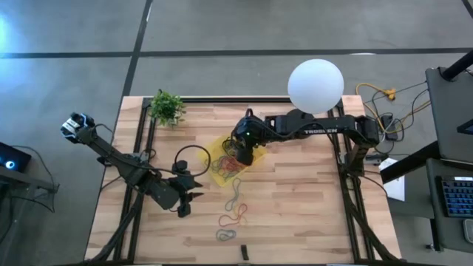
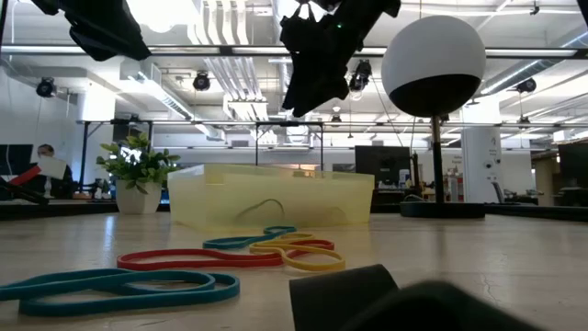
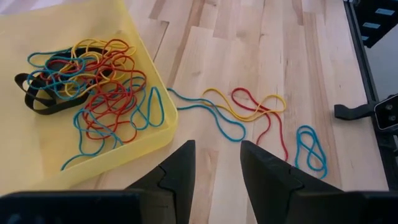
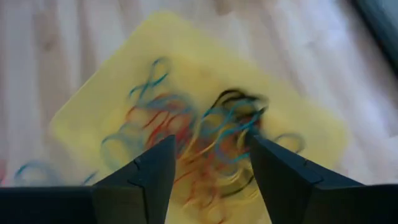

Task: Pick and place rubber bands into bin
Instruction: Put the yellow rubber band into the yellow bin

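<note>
The yellow bin (image 1: 222, 164) sits mid-table and holds a tangle of red, blue, yellow and black rubber bands (image 3: 87, 87). Loose bands lie on the wood near its near side: blue, yellow and red ones (image 3: 249, 109), and a small blue loop (image 3: 310, 148). My right gripper (image 4: 211, 165) hovers open above the bin's bands, pointing down. My left gripper (image 3: 216, 163) is open, well above bare wood left of the loose bands (image 1: 185, 201).
A small potted plant (image 1: 166, 108) stands at the far left corner. The white lamp globe (image 1: 315, 86) stands at the far edge above the right arm. A small dark oblong piece (image 1: 244, 252) lies by the near edge. Bare wood stretches to the right of the bin.
</note>
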